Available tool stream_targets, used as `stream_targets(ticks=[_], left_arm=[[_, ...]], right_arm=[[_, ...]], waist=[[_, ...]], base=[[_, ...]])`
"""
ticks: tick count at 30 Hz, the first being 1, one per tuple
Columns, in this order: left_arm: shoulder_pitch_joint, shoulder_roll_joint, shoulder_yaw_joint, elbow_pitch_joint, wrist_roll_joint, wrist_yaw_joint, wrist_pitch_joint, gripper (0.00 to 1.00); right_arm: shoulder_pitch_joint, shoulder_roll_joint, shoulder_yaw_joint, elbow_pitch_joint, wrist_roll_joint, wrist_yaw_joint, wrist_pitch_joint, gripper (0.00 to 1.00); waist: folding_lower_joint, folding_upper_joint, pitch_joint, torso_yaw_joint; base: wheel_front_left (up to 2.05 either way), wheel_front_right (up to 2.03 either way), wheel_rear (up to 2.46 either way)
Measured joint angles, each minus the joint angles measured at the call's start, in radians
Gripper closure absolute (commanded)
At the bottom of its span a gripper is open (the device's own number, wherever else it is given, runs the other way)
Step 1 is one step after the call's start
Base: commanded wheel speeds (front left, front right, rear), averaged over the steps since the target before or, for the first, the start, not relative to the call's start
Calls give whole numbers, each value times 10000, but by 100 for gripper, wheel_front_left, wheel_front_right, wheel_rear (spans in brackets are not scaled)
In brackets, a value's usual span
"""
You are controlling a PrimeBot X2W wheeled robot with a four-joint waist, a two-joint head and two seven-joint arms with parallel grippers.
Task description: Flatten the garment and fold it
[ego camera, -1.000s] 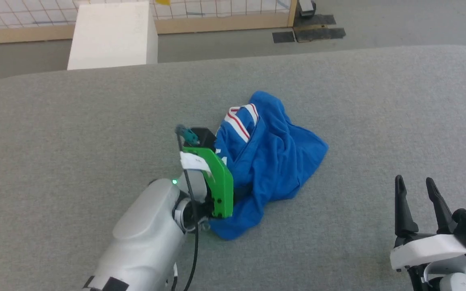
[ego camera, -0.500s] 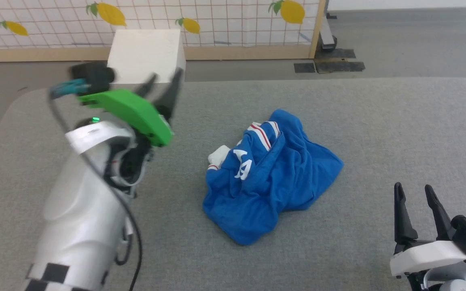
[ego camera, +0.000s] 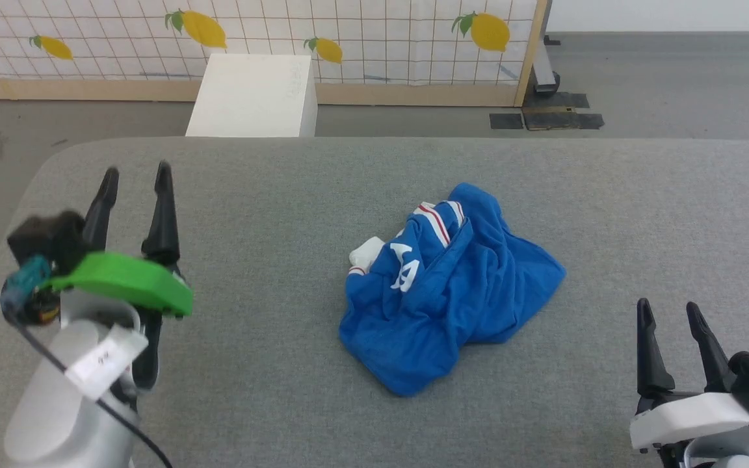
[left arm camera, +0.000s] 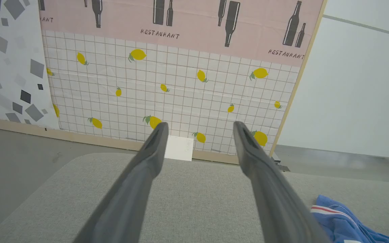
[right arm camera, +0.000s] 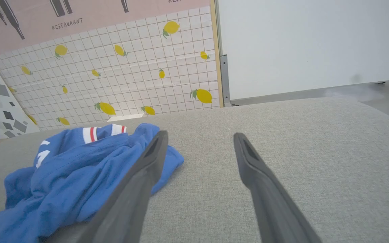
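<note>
Near the middle of the head view, slightly right of centre, the garment [ego camera: 452, 299] is lying in a crumpled heap on the grey padded table [ego camera: 270, 188]. Its blue fabric is bunching in deep folds. A band of white-and-red striped trim is showing at the top of the heap, part of a white letter is facing up on its left side, and a bit of white sleeve is poking out at its upper left edge.

At the lower left of the frame, the left gripper [ego camera: 136, 172] is hovering over the table, its two dark fingers spread apart with nothing between them, well apart from the garment. At the lower right corner, the right gripper [ego camera: 667, 305] is likewise holding its fingers spread and empty, near the garment's right edge but not touching it.

Along the top of the frame, a white box [ego camera: 254, 94] is standing on the floor just beyond the table's far edge, in front of a lemon-patterned panel [ego camera: 381, 39]. Through the right wrist view, the garment is sitting at the lower left, partly behind one finger.
</note>
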Motion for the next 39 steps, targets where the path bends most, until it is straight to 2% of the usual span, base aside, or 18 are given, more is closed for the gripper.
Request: stream_targets(ticks=[6,11,28,34,39], left_arm=[[1274,2,82,-470,127,221,-188,0],[1975,-111,107,-570,46,240,-226,0],[2967,-290,-174,-819,59,397,-182,0],[3028,-378,-178,-936,59,472,-184,0],[3032,-454,-228,-997,59,500,-228,0]], right_arm=[[0,0,12,-13,25,0,0,0],[0,2,56,-12,25,0,0,0],[0,2,102,52,107,0,0,0],[-379,2,102,493,-92,0,12,0],[-1429,-6,230,771,-593,0,932,0]], waist=[[0,0,24,31],[0,0,58,28],[0,0,266,-82],[0,1,413,-52],[0,0,572,0]], base=[[0,0,0],[0,0,0],[0,0,0],[0,0,0],[0,0,0]])
